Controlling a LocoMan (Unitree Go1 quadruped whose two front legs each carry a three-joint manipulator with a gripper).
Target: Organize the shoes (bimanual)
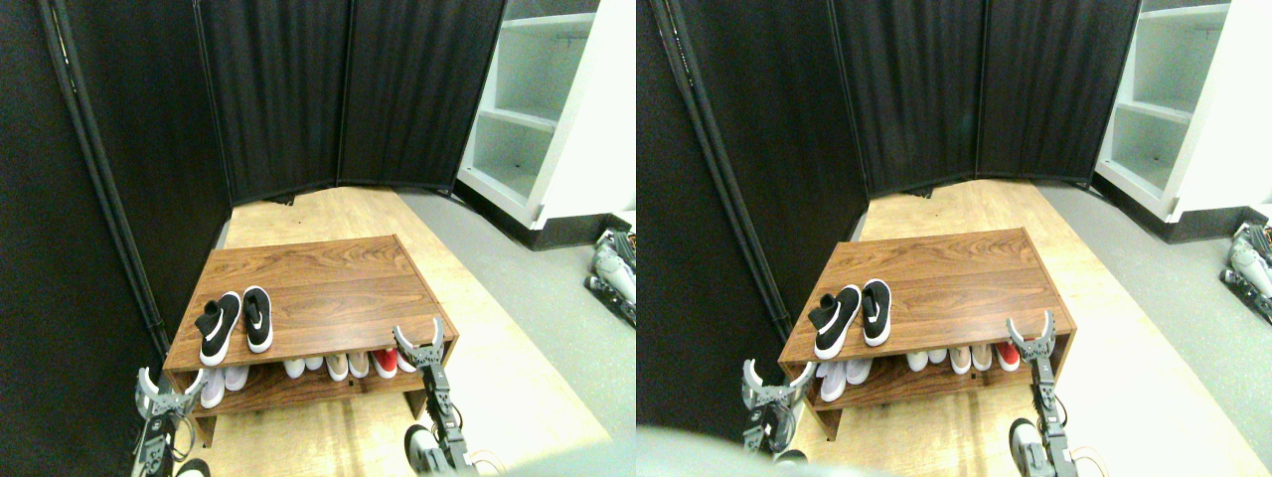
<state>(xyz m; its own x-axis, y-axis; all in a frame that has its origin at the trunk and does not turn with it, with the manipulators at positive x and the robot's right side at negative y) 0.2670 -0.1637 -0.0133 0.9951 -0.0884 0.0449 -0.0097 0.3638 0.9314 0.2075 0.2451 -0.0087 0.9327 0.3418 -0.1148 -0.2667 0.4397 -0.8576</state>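
- Stereo pair view: the two black low-top sneakers with white soles (237, 323) lay side by side, touching or nearly so, at the left front of the brown wood-grain shoe rack's top board (328, 283), in the lower left of the frame. The left one sat slightly askew, its heel collar sagging outward.
- On the lower shelf (298, 390) stood a row of white, beige and red shoes (338, 365), no part of the job.
- The left gripper (169, 386) hung at the rack's lower-left corner, below the sneakers, its pale curved jaws spread wide and empty.
- The right gripper (419, 336) stood at the right front edge of the top board, well apart from the pair, jaws likewise splayed and holding nothing.
- Handling, as a judgement: these looked light, with soft fabric uppers that would buckle under a pinch, while the rubber soles seemed stiff and grippy on the wood.
- The best hold probably lay at the heel collar or across the sole edge at mid-foot, one shoe per gripper.
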